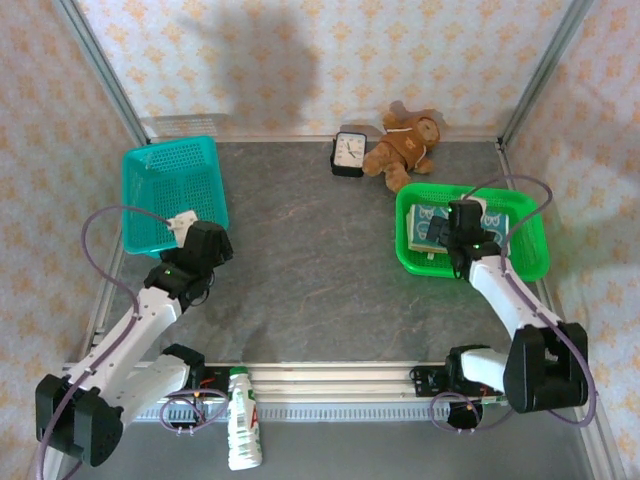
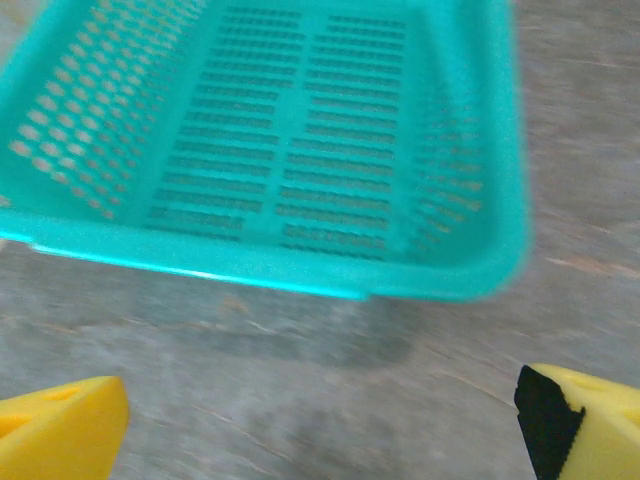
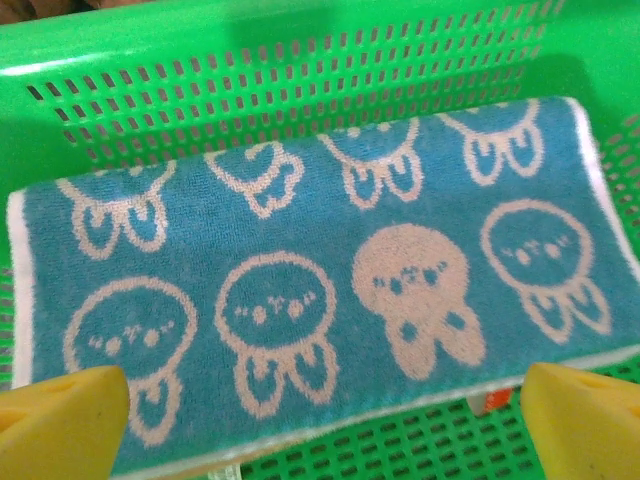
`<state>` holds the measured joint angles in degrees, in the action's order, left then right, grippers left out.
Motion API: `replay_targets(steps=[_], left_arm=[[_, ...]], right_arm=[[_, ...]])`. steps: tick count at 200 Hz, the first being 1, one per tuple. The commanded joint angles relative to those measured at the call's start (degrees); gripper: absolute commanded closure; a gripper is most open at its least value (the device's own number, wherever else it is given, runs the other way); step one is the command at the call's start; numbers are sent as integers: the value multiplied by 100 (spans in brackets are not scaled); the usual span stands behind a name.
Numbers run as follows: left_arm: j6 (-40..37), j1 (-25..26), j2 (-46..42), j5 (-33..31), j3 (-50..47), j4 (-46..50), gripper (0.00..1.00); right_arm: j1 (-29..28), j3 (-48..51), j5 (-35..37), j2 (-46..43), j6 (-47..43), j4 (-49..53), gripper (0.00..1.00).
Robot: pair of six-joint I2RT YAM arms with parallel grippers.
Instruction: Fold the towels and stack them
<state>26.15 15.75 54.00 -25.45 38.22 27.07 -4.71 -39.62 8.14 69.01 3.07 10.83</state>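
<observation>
From above, a grey marbled table (image 1: pixel 320 280) lay inside cream walls (image 1: pixel 300 70) with orange motifs; the green basket (image 1: pixel 404 245) held a folded towel (image 1: pixel 425 222), and a bottle (image 1: pixel 243 430) well left of it bore red lettering too small to read. At the left wrist, the left gripper (image 2: pixel 320 420) gaped wide before a teal basket (image 2: pixel 250 275). At the right wrist, the right gripper (image 3: pixel 320 420) gaped wide over the blue bunny-print towel in the green basket

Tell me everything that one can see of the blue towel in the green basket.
The blue towel looks like soft terry cloth. It has cream bunny heads, most only outlined and one filled in, and a white border. It lies flat as a neat rectangle inside the green basket, its long side along the far wall. The right pincer stands open over its near edge; I cannot tell whether it touches.
</observation>
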Motion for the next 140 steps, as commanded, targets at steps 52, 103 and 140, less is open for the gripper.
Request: replay_targets(steps=[52,103,140], left_arm=[[-1622,-896,1453,-731,-693,-2851,0],[-2334,-1115,2298,-40,-1113,-5386,0],[-2540,-1258,2527,695,-1099,-5873,0]], right_arm=[[-39,1101,606,1132,-447,-3999,1],[22,1530,198,1627,-622,-5370,0],[97,1649,-95,1863,-650,-5794,0]])
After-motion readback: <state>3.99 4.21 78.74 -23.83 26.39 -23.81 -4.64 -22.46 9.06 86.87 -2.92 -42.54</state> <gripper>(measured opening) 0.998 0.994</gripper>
